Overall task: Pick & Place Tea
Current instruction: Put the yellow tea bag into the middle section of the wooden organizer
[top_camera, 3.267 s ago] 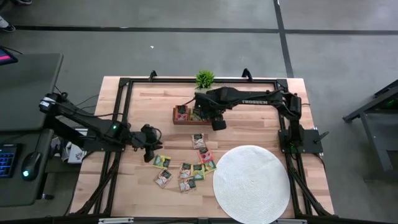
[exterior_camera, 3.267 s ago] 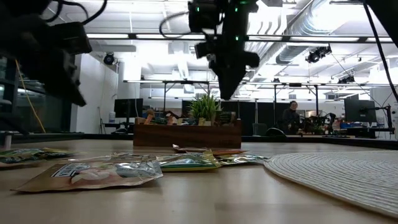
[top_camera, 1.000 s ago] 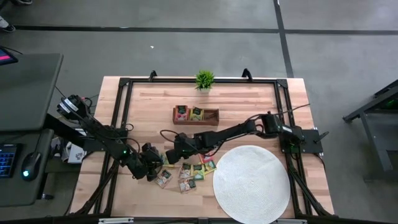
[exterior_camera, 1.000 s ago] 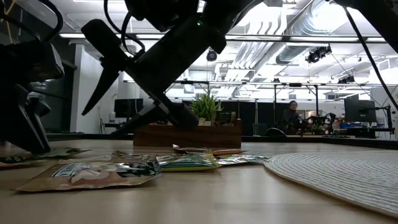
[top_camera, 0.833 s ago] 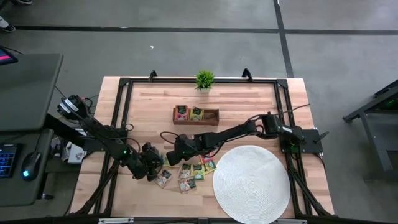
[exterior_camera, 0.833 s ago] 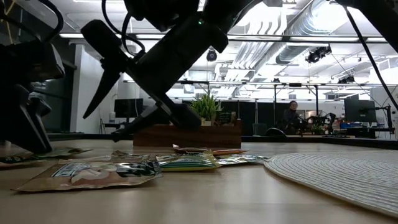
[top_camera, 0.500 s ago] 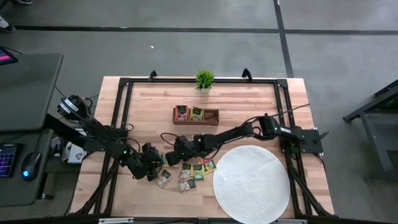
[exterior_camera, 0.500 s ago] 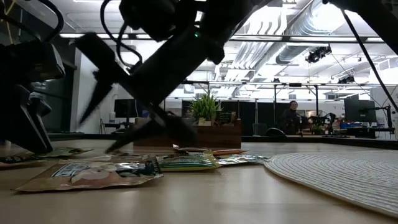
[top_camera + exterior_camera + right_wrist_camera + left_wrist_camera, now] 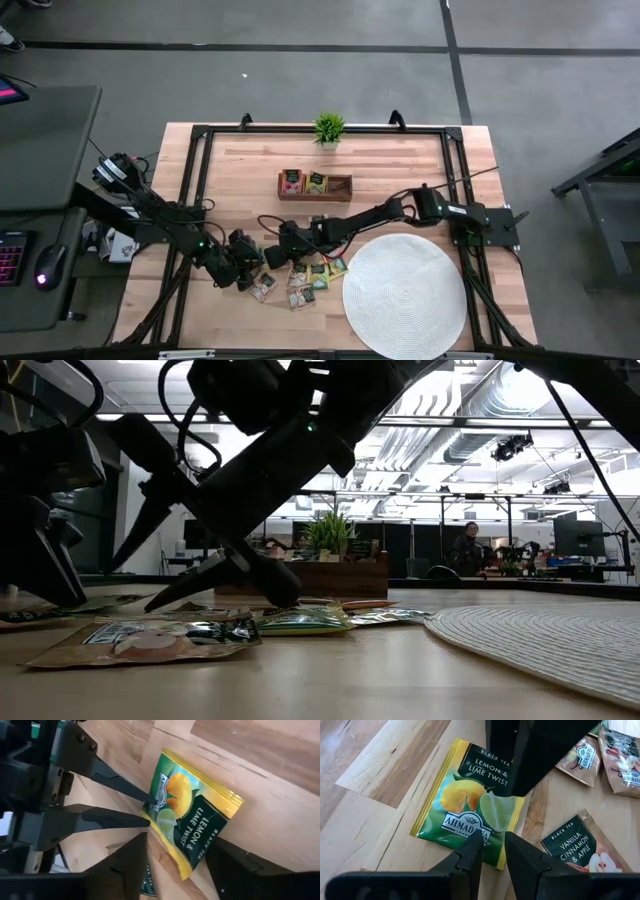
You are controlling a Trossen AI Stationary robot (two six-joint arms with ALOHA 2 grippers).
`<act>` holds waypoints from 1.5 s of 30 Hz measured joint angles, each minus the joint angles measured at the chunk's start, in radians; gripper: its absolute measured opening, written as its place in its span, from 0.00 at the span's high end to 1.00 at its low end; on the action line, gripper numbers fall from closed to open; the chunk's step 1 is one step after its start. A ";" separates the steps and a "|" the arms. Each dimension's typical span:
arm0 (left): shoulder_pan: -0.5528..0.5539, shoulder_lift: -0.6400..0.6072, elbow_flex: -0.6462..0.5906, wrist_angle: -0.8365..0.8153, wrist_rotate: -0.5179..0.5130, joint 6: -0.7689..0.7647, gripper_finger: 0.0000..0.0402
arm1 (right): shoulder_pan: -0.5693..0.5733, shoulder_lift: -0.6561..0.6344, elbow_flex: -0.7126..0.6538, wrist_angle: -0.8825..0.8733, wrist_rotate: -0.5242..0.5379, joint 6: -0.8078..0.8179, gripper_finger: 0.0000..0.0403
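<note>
Glossy foil tea packet [image 9: 470, 810], matt pale wooden table [image 9: 365, 780], woven white mat [image 9: 405, 295]

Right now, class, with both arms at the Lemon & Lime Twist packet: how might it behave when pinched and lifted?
The Lemon & Lime Twist packet lies flat, so probably light and thin. Its glossy foil may slip. Pinched at one edge, it would likely droop rather than stay stiff.
</note>
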 joint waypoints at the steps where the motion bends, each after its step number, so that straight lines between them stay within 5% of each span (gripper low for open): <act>1: 0.000 0.000 0.000 0.000 0.000 0.000 0.79 | 0.000 0.000 0.000 -0.002 0.001 -0.005 0.60; 10: 0.000 0.000 0.000 0.001 0.000 0.000 0.79 | -0.002 0.001 -0.001 -0.010 -0.038 -0.148 0.98; 18: 0.000 -0.047 -0.002 -0.006 0.026 0.038 0.79 | -0.003 0.001 0.000 -0.034 -0.081 -0.221 0.99; 26: -0.001 -0.280 -0.002 -0.210 -0.039 0.075 0.79 | -0.003 -0.021 0.000 -0.159 -0.118 -0.339 1.00; 34: -0.001 -0.460 -0.002 -0.362 -0.183 0.076 0.79 | -0.033 -0.211 -0.001 -0.383 -0.081 -0.592 1.00; 45: 0.000 -0.466 0.000 -0.304 -0.319 -0.003 0.79 | -0.183 -0.511 0.000 -0.698 -0.081 -0.990 1.00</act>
